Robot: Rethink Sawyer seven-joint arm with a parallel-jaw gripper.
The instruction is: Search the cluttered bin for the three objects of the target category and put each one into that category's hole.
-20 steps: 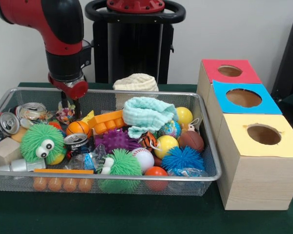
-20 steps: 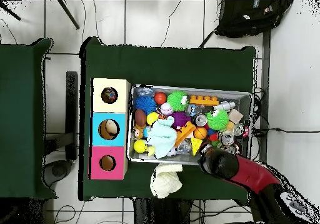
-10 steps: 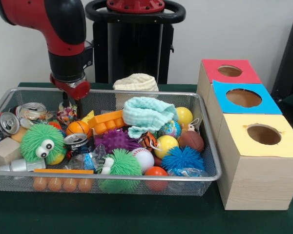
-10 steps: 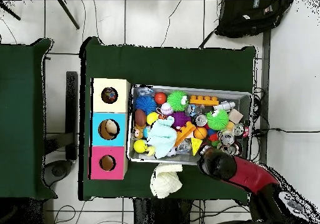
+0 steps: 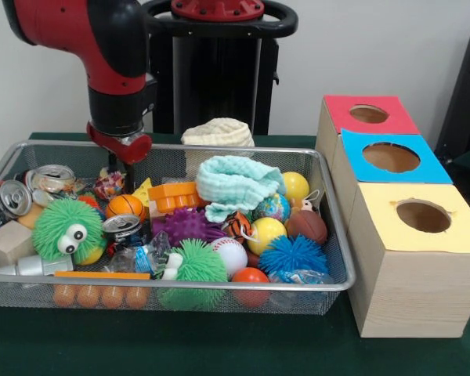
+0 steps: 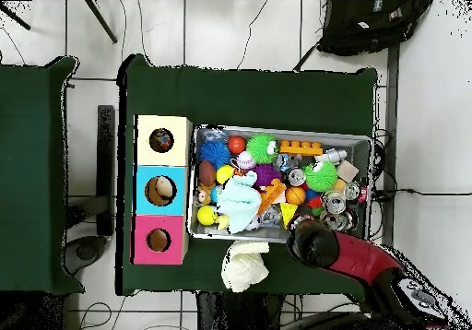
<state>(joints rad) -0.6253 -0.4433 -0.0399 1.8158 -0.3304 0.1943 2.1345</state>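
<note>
The red and black arm comes down over the far left part of the wire mesh bin (image 5: 333, 235), and its gripper (image 5: 128, 174) reaches down into the clutter near the far rim; its two dark fingers show spread apart below the red wrist, though the overhead view hides them under the arm. Just beside the gripper lie a small basketball (image 5: 126, 206), a yellow wedge (image 5: 143, 189) and an orange building block (image 5: 175, 194). A mint green cloth (image 5: 236, 184) is heaped in the middle of the bin, with a purple spiky ball (image 5: 185, 225), a baseball (image 5: 230, 254), a yellow ball (image 5: 266, 233) and a blue spiky ball (image 5: 293, 254) toward the near right. A green fuzzy ball with eyes (image 5: 66, 229) and crushed cans (image 5: 16, 197) sit at the left. The yellow-surround hole (image 5: 423, 215) tops the nearest wooden box, right of the bin, beside the blue-surround hole (image 5: 391, 157) and red-surround hole (image 5: 369, 114). A cream cloth (image 5: 217, 131) lies on the table behind the bin.
</note>
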